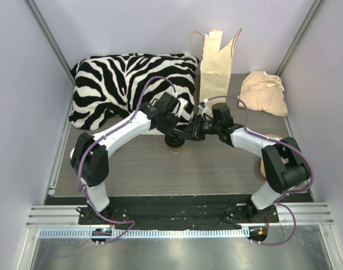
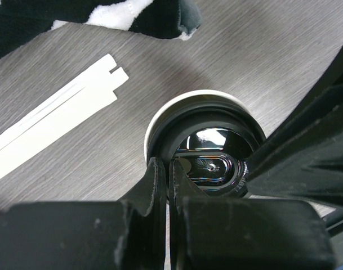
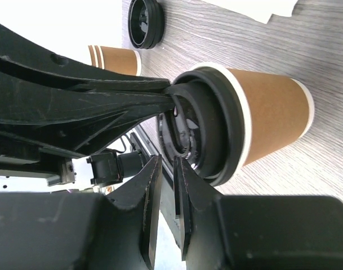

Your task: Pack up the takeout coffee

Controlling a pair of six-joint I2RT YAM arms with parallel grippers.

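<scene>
left pincer (image 2: 168, 171) clamped on lid (image 2: 205, 121) rim | right pincer (image 3: 166, 185) slightly apart, beside takeout coffee (image 3: 270, 115)

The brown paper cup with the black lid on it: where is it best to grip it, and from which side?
Grip the cup on its brown wall just under the black lid, coming level from the side. It stands upright, round and narrowing downward, so jaws across the upper wall probably hold best; the lid closes the top.
</scene>
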